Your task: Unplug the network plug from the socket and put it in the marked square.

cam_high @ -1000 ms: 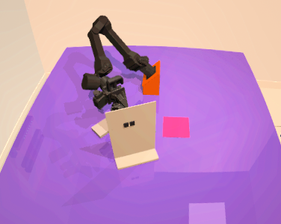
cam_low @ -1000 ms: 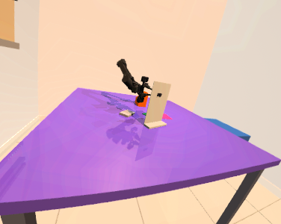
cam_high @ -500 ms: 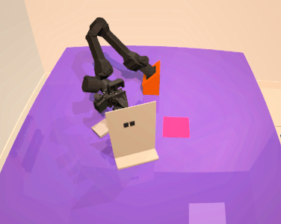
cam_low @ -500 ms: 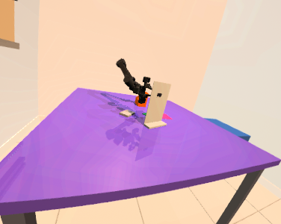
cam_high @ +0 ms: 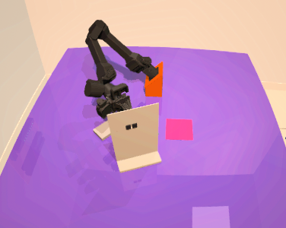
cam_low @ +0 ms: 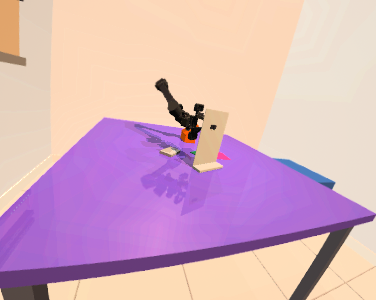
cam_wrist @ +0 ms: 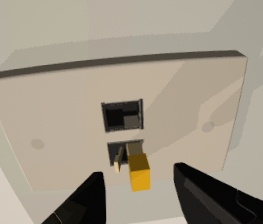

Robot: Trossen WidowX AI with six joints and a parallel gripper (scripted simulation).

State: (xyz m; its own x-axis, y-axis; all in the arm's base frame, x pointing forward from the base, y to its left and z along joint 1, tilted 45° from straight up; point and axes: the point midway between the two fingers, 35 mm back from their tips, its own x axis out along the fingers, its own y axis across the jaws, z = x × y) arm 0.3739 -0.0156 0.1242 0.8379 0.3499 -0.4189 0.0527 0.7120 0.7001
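Item: network plug point(cam_wrist: 139, 171). Small yellow block, squarish body, seated in one of 2 side-by-side dark sockets on beige upright panel point(cam_wrist: 66, 116); thin pale tab point(cam_wrist: 121, 157) angled up from top left. Likely light, rigid, hard plastic; smooth faces probably slippery, tab probably springy and easy to snap if forced. Best taken across the 2 side faces of the yellow body, with tab pressed down first.

Location: panel stands on purple counter point(cam_high: 227, 99), plug on side facing the arm; pink marked square point(cam_high: 179, 129) on counter just beside panel base.

Hand point(cam_wrist: 137, 206): partly parted, grasping nothing, dark fingers either side of and below plug, apart from it.

Other: orange wedge point(cam_high: 155, 80) at arm's foot.
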